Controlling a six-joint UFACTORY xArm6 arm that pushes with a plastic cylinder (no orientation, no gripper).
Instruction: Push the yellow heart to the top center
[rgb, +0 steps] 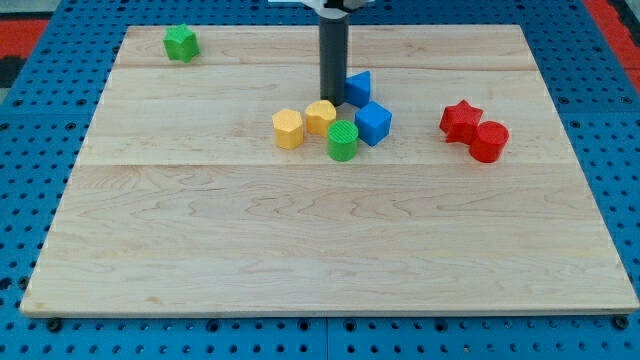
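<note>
Bright, even light falls from overhead across the pale wooden board (320, 230), with no harsh glare on its surface. Each block casts only a small soft shadow close beneath it, as under the red cylinder (489, 141) and the green cylinder (342, 140). Focus is fairly sharp overall, though edges look slightly soft and compressed, and the board's sides taper with perspective.

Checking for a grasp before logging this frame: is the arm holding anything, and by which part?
Nothing is held. My tip only rests on the board just above the yellow heart, beside a blue block.
</note>
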